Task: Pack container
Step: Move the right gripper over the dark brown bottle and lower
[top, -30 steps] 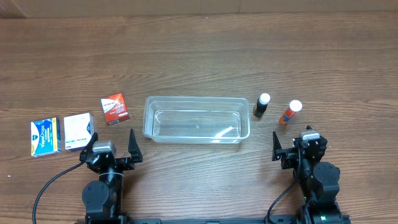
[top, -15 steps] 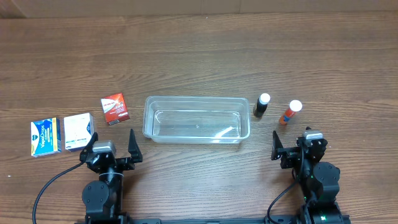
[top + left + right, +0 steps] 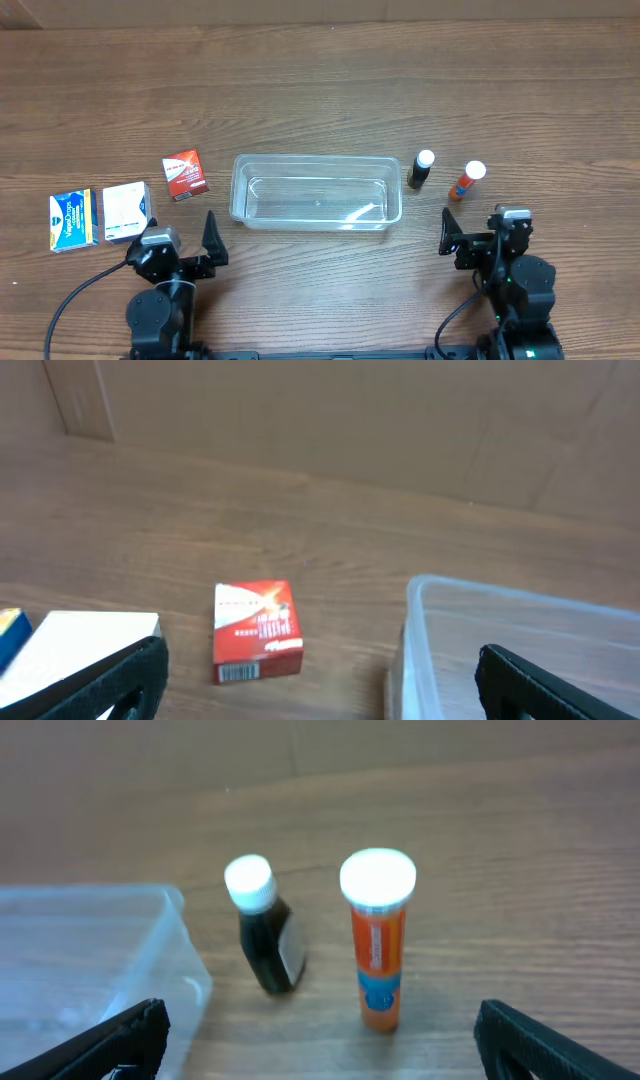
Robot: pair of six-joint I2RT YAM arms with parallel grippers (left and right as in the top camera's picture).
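Note:
The clear plastic container (image 3: 316, 190) lies empty at the table's middle; its corner shows in the left wrist view (image 3: 500, 650) and the right wrist view (image 3: 90, 960). A red box (image 3: 185, 174) (image 3: 256, 630), a white box (image 3: 125, 211) (image 3: 75, 650) and a blue and yellow box (image 3: 72, 220) lie to its left. A dark bottle (image 3: 421, 169) (image 3: 265, 935) and an orange tube (image 3: 466, 181) (image 3: 378, 945) stand upright to its right. My left gripper (image 3: 178, 240) (image 3: 320, 680) is open and empty near the boxes. My right gripper (image 3: 478, 236) (image 3: 320, 1040) is open and empty just in front of the bottles.
A brown cardboard wall (image 3: 350, 420) stands along the table's far edge. Both arm bases sit at the near edge of the wooden table (image 3: 320, 80).
Both grippers have stayed in about the same place over the table. The objects have not moved.

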